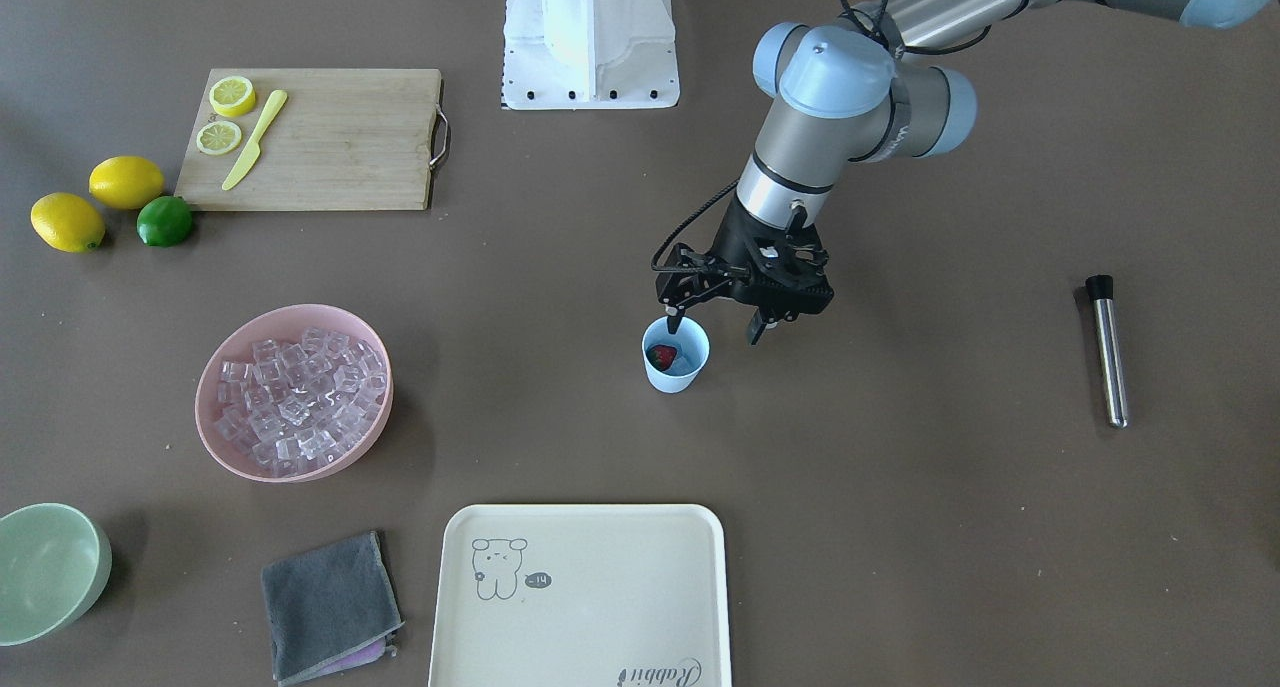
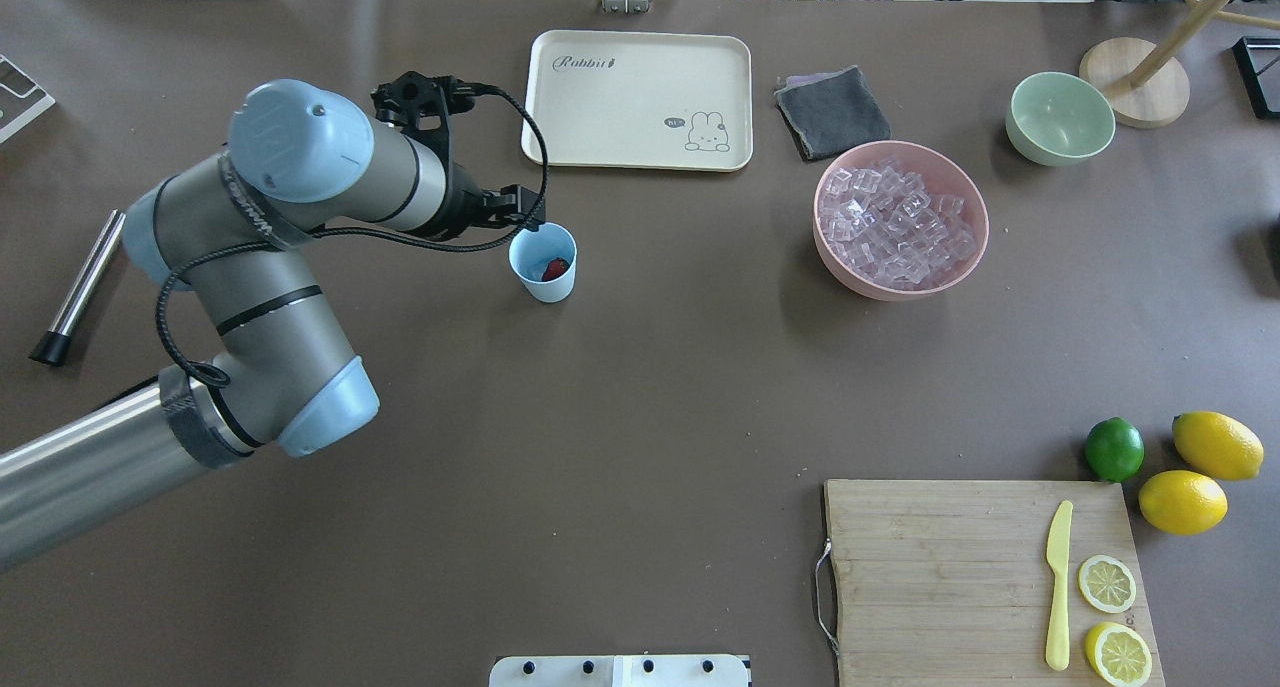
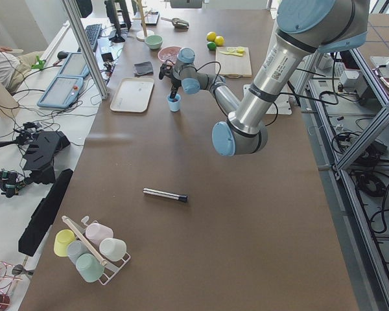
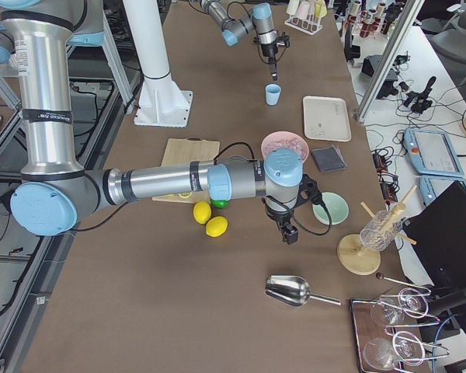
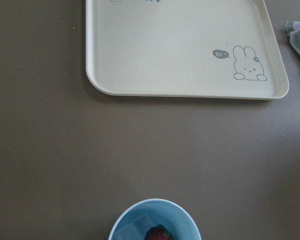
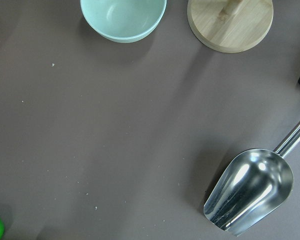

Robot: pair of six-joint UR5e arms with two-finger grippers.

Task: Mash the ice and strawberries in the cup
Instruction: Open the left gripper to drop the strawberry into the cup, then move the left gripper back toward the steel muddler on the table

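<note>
The left gripper (image 1: 716, 327) is held open just above the cup (image 1: 672, 377), where a strawberry (image 1: 662, 354) and perhaps an ice cube (image 5: 135, 226) are seen. Of the right gripper (image 4: 289, 233), the jaw state cannot be told.

In the overhead view the cup (image 2: 548, 289) stands left of the middle of the surface (image 2: 600, 417), and the strawberry (image 2: 556, 267) lies in it. The tray (image 2: 600, 107) lies beyond the cup, with the cloth (image 2: 832, 114) just right of the tray. To the right, well apart from the cup, the ice (image 2: 895, 222) fills a bowl (image 2: 890, 289). The board (image 2: 930, 567) lies near and right, with a knife (image 2: 1058, 582) on it. A rod (image 2: 85, 282) lies at the far left.
</note>
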